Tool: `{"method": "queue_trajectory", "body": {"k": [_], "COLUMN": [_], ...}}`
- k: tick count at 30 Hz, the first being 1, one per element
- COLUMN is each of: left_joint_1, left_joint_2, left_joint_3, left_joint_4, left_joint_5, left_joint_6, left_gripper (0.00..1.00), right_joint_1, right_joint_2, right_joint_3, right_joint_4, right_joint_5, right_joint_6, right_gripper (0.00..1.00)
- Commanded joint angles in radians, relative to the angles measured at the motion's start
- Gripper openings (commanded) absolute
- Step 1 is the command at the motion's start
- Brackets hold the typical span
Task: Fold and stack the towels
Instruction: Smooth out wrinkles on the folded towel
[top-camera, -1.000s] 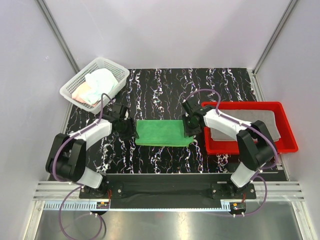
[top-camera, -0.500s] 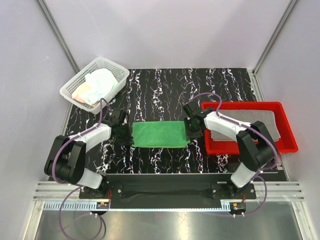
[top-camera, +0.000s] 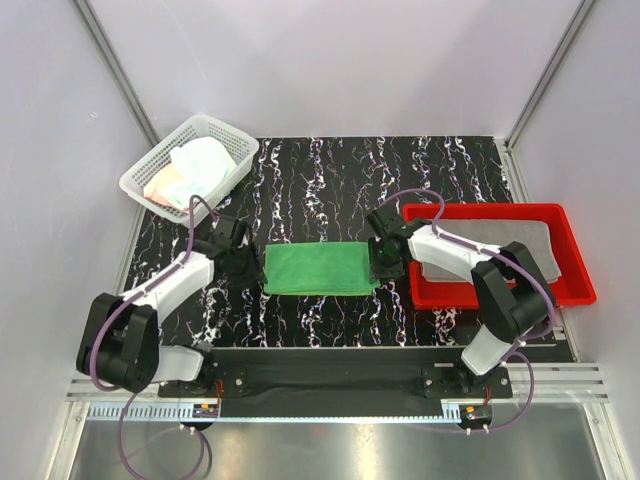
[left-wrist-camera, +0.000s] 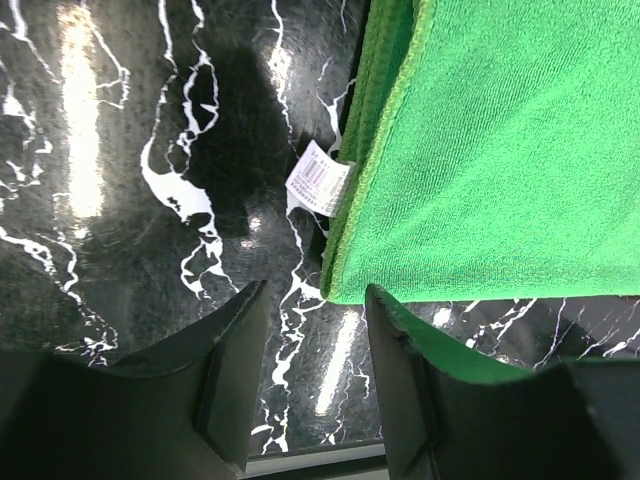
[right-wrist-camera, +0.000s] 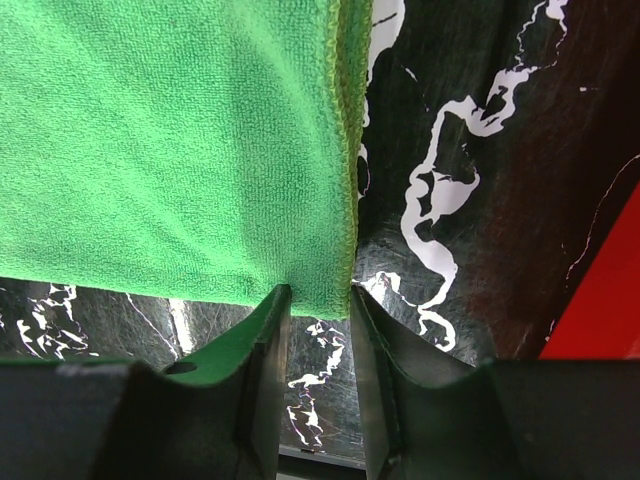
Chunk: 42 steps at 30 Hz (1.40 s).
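Jaws apart: left (left-wrist-camera: 312, 300) empty; right (right-wrist-camera: 318, 300) at towel (top-camera: 320, 268) corner.

tag (left-wrist-camera: 318, 178) on green towel (left-wrist-camera: 500, 150) illegible

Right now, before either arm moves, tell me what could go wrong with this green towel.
1. The right gripper stands open with a corner of the green towel between its fingertips. Pulling away might drag that corner and spoil the fold.
2. The left gripper is open just off the layered edge near the white tag. Closing there might catch only one layer.
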Motion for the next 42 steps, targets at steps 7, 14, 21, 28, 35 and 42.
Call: {"method": "queue_trajectory", "body": {"k": [7, 14, 21, 28, 35, 42], "left_joint_1": [0.0, 0.0, 0.002, 0.002, 0.002, 0.016], "left_joint_2": [0.066, 0.08, 0.069, 0.08, 0.043, 0.101], "left_joint_3": [-0.047, -0.022, 0.064, 0.185, 0.178, 0.085], "left_joint_4": [0.117, 0.081, -0.011, -0.143, -0.174, -0.087], "left_joint_5": [0.087, 0.056, 0.019, -0.03, -0.054, -0.022], "left_joint_6": [-0.028, -0.027, -0.012, 0.022, 0.042, 0.06], "left_gripper": [0.42, 0.08, 0.0, 0.04, 0.0, 0.0], "right_joint_1": [0.008, 0.008, 0.008, 0.007, 0.008, 0.008], "right_joint_2": [-0.016, -0.009, -0.024, -0.078, -0.154, -0.185], "right_joint_3": [-0.018, -0.036, 0.016, 0.079, 0.035, -0.185], "right_joint_4": [0.016, 0.037, -0.01, -0.087, -0.095, 0.151], "right_joint_5": [0.007, -0.005, -0.005, -0.031, -0.068, -0.198], "right_joint_6": [0.031, 0.038, 0.007, -0.018, 0.015, 0.14], "right_gripper": [0.38, 0.26, 0.0, 0.0, 0.0, 0.0]}}
